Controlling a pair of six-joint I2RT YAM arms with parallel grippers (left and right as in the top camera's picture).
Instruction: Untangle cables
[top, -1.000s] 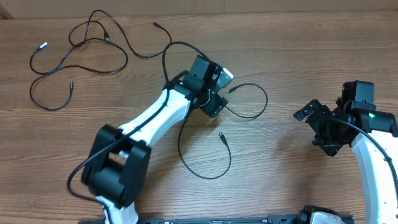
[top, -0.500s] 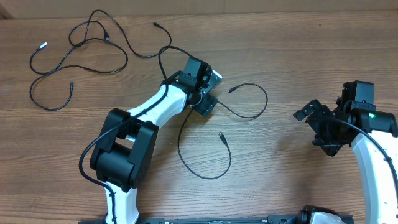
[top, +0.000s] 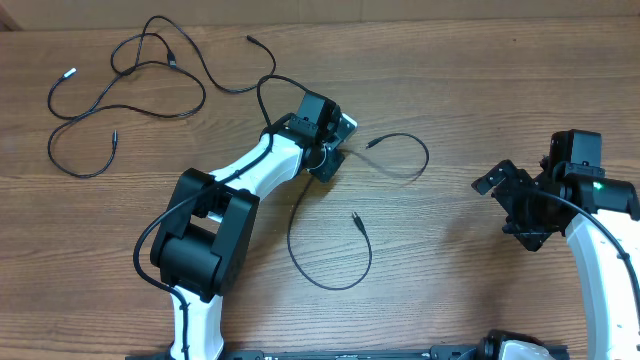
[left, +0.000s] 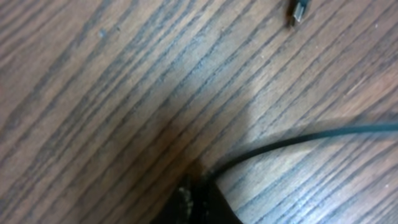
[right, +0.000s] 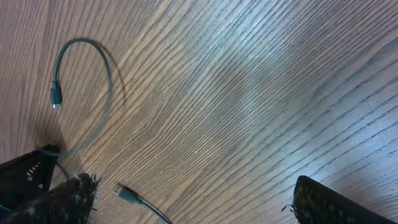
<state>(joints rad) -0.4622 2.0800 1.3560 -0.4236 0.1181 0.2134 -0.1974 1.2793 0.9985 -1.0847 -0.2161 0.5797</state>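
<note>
Pinching down at mid-table in the overhead view, the left gripper (top: 328, 164) is clamped on a thin black loose cable (top: 420, 165). The cord curls right to a small dark plug (top: 371, 145) and sweeps near in a wide bend to a second plug (top: 356, 215). Two more thin black cords (top: 130, 75), one with a silvery-white tip (top: 70, 72), lie looped over each other at the far left of the brown wood-grain table (top: 480, 90), well apart from the held one. The right gripper (top: 508, 208) hangs at the right, jaws spread wide and holding nothing.

From the left wrist, the left gripper (left: 198, 194) shows its tips pressed together against the wood, with the loose cable (left: 323, 134) running out from between them to the right.

From the right wrist, the fingers (right: 329, 202) sit at opposite corners over bare wood, and the loose cable (right: 81, 42) arcs at the far left.

The grip looks low and fine, so the drag is probably best made slowly and close to the table, rightward or nearward and away from the knotted pair. A thin cord may slip from a hurried pull, and its trailing ends could swing back across the others.
</note>
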